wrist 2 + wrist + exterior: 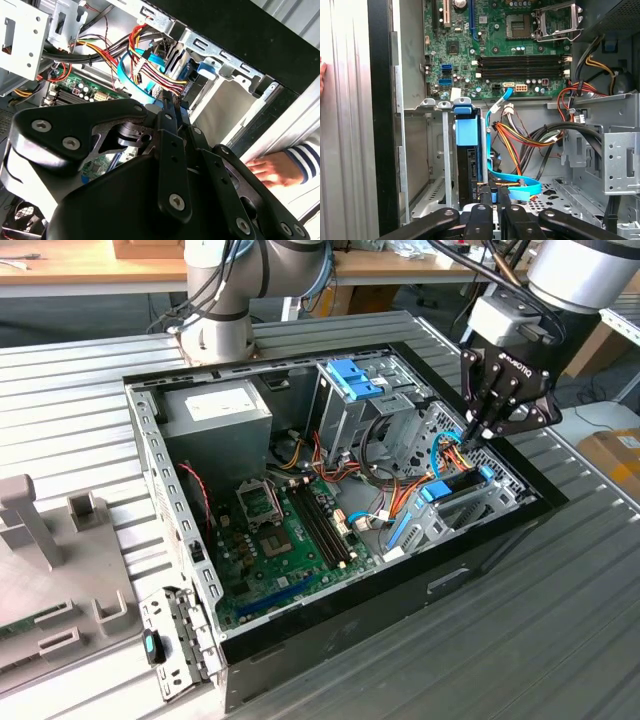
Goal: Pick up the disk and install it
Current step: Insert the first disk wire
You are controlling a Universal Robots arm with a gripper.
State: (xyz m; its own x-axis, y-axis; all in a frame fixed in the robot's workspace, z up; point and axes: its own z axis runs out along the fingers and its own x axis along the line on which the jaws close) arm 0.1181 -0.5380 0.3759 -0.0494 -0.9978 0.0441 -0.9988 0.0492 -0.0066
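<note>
One open computer case [330, 640] lies on the ribbed table [560, 640], with the motherboard [285, 540] on its floor, a grey power supply [215, 412] in a corner and a metal drive cage [437, 150] along one wall. The disk [468, 160] stands on edge in that cage, blue rail showing. The pincer [470, 438] hangs right over it, fingers [479, 217] pressed nearly together, gripping some of the cables.

One open computer case [330, 640] lies on the table [80, 410], holding one green motherboard [275, 540], one grey power-supply box [215, 412] at its far corner and one disk [468, 165] standing in one drive cage [465, 505]. Blue latches: two, perhaps more. One gripper [472, 440]; one person's hand [272, 170].
</note>
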